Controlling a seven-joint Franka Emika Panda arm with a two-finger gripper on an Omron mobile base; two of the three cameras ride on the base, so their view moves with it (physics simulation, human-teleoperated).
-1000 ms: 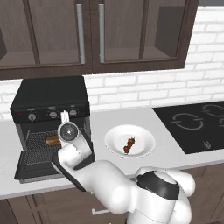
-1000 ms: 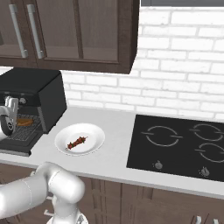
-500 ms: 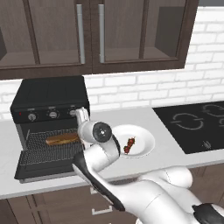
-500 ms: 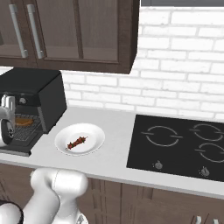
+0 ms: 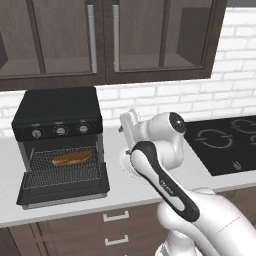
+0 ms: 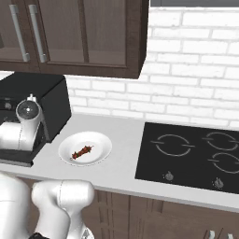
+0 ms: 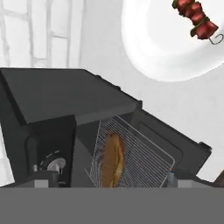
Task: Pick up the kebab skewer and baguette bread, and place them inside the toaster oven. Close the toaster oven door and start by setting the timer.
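Baguette bread (image 5: 73, 158) already on toaster oven (image 5: 60, 120) rack, gripper (image 5: 126, 131) wide & empty: swing over plate (image 6: 100, 142), drop onto kebab skewer (image 6: 81, 152) mid-stick, jaws across it

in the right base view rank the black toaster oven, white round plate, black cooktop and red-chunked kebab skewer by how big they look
1. Flat black cooktop, largest.
2. Boxy black toaster oven, though cropped and partly behind the arm, so unsure.
3. White round plate.
4. Red-chunked kebab skewer, smallest by far, lying on the plate.
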